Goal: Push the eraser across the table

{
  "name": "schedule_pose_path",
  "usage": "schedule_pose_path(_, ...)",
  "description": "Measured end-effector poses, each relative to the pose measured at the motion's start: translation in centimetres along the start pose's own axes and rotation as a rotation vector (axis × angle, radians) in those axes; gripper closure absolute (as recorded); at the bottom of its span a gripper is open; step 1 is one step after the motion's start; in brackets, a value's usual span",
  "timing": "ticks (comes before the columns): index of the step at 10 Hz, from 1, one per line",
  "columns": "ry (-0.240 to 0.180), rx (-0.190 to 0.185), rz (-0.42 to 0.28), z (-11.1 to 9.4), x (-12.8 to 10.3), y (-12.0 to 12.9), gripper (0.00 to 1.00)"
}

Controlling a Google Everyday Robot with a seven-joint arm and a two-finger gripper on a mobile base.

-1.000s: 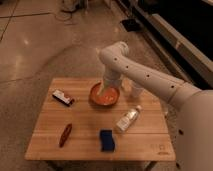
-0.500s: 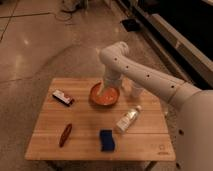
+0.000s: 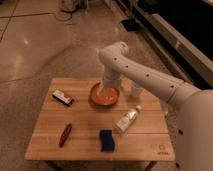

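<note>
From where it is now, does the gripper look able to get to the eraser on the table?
Probably yes. The gripper hangs at the orange bowl, and the eraser lies apart from the bowl, with only bare table between them. The bowl's rim is the one thing it must clear.

Only one cam: sits high behind the arm [image 3: 145, 75], tilted down at the whole table [image 3: 90, 135], floor [image 3: 45, 45] beyond; gripper [image 3: 106, 91] shows mid-frame, over the orange bowl [image 3: 96, 101].
</note>
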Motion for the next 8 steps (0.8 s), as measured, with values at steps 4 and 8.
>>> schedule_pose_path(4,0.036,0.045,-0.116,0.4,3.0,-5.1,0.36)
schedule_pose_path(8,0.044,0.085,-0.229,2.3,6.5,-10.6,0.76)
